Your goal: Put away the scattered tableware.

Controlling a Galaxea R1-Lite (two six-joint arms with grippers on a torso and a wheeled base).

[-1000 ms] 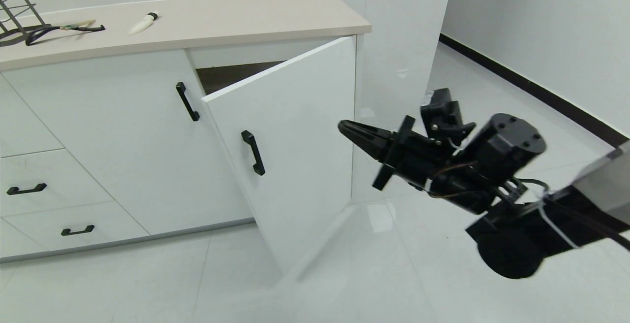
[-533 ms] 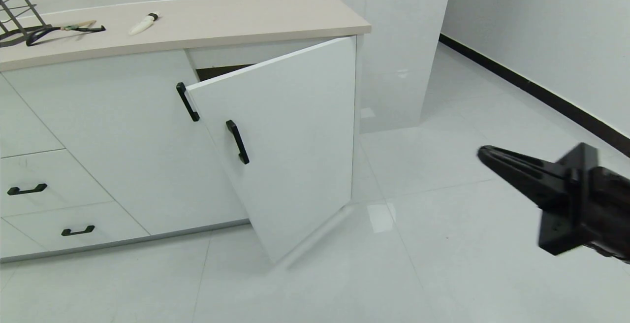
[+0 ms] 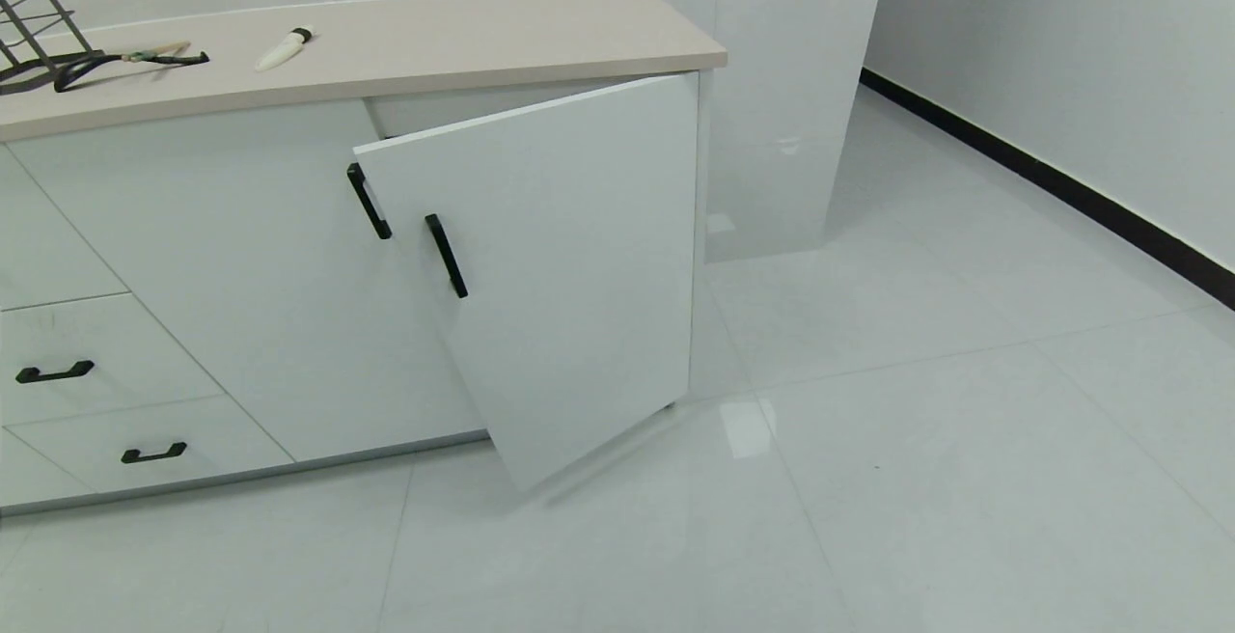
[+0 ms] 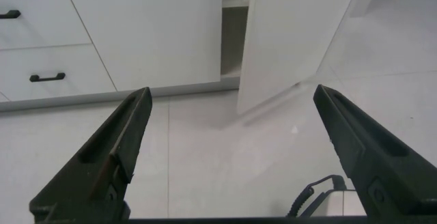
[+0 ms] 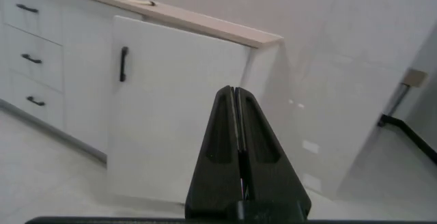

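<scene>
I'm reading the left gripper [image 4: 232, 91] as standing wide open, its two fingers [image 4: 126, 142] spreading far apart and gripping nothing, with bare floor [image 4: 225, 156] showing between them. It is hanging low over the tiles and pointing toward the foot of the cabinet. The right gripper [image 5: 234, 94] is sitting fully closed, fingers pressing flat against each other with nothing caught between. It is pointing at the cabinet door [image 5: 177, 108] from well apart. In the head view the tableware is lying up on the countertop [image 3: 463, 30]. A white-handled utensil [image 3: 283, 47] is resting flat toward the counter's left part, well left of the door. A dark-handled utensil [image 3: 145, 56] is lying farther left, near the foot of the wire rack [image 3: 34, 6]; I can't tell whether those two are touching, or what kind of utensil either one is. The cabinet door is hanging partly open under the counter's right end, hinging on its right edge and swinging its free edge outward. Its black door handle [image 3: 446, 256] is running upright near that edge. The neighbouring door [image 3: 222, 257] is sitting shut, its own handle just beside the open door's free edge. Two drawers [image 3: 58, 344] are sitting shut at far left, each carrying a black pull.
</scene>
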